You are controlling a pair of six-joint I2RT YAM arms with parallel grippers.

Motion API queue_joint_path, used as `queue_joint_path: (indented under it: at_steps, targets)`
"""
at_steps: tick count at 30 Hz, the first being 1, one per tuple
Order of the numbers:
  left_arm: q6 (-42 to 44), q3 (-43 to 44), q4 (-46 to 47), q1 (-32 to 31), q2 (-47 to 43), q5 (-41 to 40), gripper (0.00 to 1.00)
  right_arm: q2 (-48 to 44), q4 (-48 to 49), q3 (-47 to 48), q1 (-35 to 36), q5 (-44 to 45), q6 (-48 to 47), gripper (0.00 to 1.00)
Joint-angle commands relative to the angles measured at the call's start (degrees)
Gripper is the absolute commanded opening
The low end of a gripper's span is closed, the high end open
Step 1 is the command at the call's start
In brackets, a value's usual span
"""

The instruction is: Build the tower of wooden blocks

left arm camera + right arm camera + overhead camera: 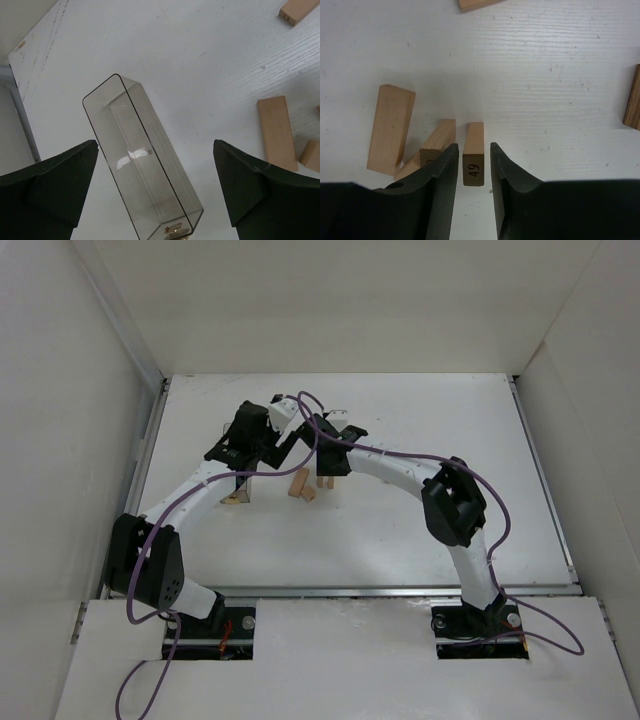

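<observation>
In the right wrist view an upright tan wood block marked "49" [473, 157] stands on the white table between my right gripper's [473, 147] fingers. The jaws stand narrowly apart, with a thin gap on each side of the block. Another block stands upright just left of it, with more lying beyond. My left gripper [155, 145] is wide open over a clear plastic box [142, 165] lying lengthwise, open side up, with something tan at its bottom. Loose blocks [277, 131] lie to its right. From above, the right gripper hangs over the blocks [300, 485], the left over the clear box. No stacked tower shows.
Another tan block [475, 4] lies at the top edge of the right wrist view and a darker piece [632, 100] at its right edge. White walls enclose the table [430, 530] on three sides. A purple cable [400, 455] runs along the arms.
</observation>
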Motion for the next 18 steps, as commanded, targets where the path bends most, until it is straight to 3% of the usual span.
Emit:
queue_joint_path:
  at_steps: [1,15,18]
  targets:
    - [0.1,-0.3,2.0,-0.3,-2.7,-0.5,1.0,-2.8,0.9,-0.6,0.0,1.2,0.4,0.37]
    - [0.1,-0.3,2.0,-0.3,-2.7,-1.0,1.0,-12.4,3.3,-2.4,0.0,9.1,1.4,0.37]
    - [0.1,-0.3,2.0,-0.3,-2.7,-1.0,1.0,-13.6,8.1,-1.9,0.0,9.8,-0.6,0.37]
